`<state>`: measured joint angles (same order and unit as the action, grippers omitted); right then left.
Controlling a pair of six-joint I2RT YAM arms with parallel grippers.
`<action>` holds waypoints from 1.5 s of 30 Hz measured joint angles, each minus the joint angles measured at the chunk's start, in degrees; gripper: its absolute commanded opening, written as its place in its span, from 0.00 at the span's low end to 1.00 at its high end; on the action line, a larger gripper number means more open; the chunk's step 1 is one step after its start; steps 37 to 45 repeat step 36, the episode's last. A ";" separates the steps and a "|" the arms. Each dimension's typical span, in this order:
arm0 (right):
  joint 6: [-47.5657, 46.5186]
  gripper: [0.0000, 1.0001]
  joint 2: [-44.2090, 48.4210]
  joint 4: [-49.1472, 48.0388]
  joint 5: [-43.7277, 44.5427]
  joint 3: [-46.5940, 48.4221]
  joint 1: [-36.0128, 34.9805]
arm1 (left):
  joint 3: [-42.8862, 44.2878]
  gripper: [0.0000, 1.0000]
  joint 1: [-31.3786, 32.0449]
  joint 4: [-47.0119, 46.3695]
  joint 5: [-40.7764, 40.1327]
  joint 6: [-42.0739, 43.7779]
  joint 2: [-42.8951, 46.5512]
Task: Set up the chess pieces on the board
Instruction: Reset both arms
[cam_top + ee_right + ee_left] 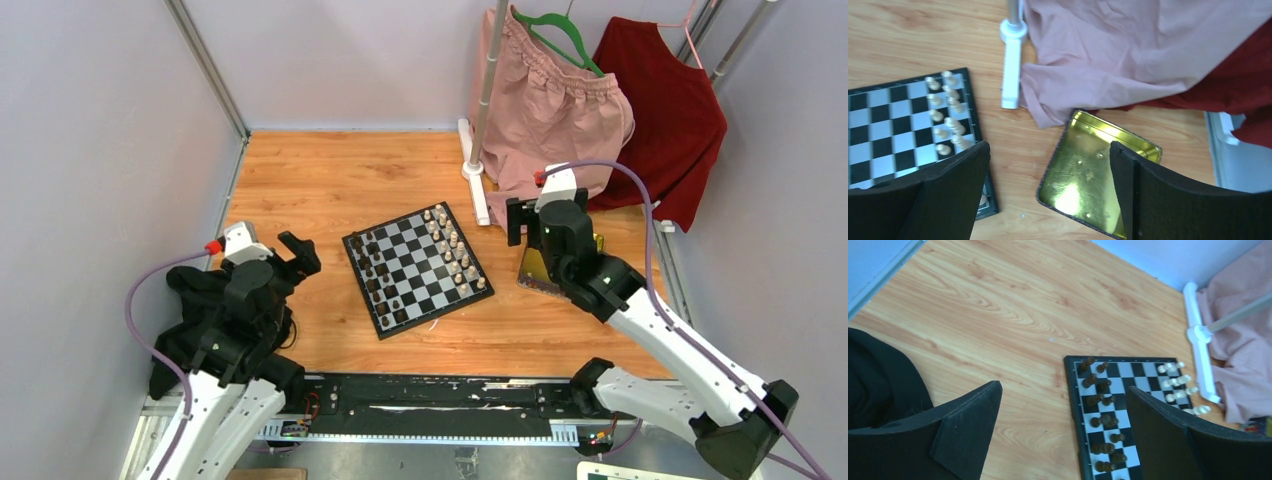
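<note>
The board (418, 262) lies at the middle of the wooden table, turned a little. Dark chess pieces (376, 277) stand in two rows along its left side, and cream-white pieces (455, 250) line its right side. My left gripper (293, 258) hovers left of the board, open and empty. In the left wrist view the dark chess pieces (1104, 405) and the board (1136, 370) show between the spread fingers of the left gripper (1062, 390). My right gripper (519, 222) hangs right of the board, open and empty. Under the right gripper (1049, 147) lies a gold tray (1088, 170).
The gold tray (535, 270) sits right of the board, partly under my right arm. A white stand foot (478, 190) with its pole rises behind the board. A pink garment (555, 110) and a red one (665, 120) hang at the back right, draping onto the table.
</note>
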<state>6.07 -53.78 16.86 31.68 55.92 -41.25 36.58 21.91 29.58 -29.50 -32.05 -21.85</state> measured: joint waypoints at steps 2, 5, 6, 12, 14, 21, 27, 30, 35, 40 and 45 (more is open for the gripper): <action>0.04 0.93 0.11 -0.81 1.90 -2.10 1.79 | -2.23 1.00 0.02 -2.21 -1.33 0.61 -1.07; 0.22 0.94 -2.05 -1.38 3.32 -3.82 3.39 | -5.16 1.00 0.00 -5.57 -3.41 0.68 -3.17; 0.37 0.94 -3.04 -1.44 3.76 -4.22 3.74 | -5.99 1.00 0.02 -6.84 -4.22 0.52 -4.44; 1.38 0.95 -7.87 -2.34 6.38 -5.46 4.31 | -7.65 1.00 0.02 -13.64 -7.89 0.37 -12.94; 1.68 0.95 -8.28 -2.91 6.99 -6.12 4.39 | -9.22 1.00 0.02 -16.15 -8.94 0.39 -14.36; 1.90 0.97 -10.08 -5.73 7.58 -8.41 5.03 | -17.16 1.00 0.02 -26.01 -11.17 2.25 -14.45; 1.90 0.97 -12.26 -6.99 7.63 -8.76 5.03 | -22.71 1.00 0.02 -35.30 -11.85 5.42 -14.71; 1.79 0.97 -12.48 -7.56 7.76 -8.98 5.03 | -23.98 1.00 0.02 -38.73 -11.87 7.28 -15.23; 1.01 0.97 -11.61 -9.66 7.34 -10.91 5.92 | -25.94 1.00 0.02 -43.32 -11.85 9.38 -14.32; 0.76 0.97 -11.15 -10.05 6.99 -11.43 6.23 | -26.18 1.00 0.02 -43.91 -11.85 9.62 -14.05; 0.76 0.97 -11.15 -10.05 6.99 -11.43 6.23 | -26.18 1.00 0.02 -43.91 -11.85 9.62 -14.05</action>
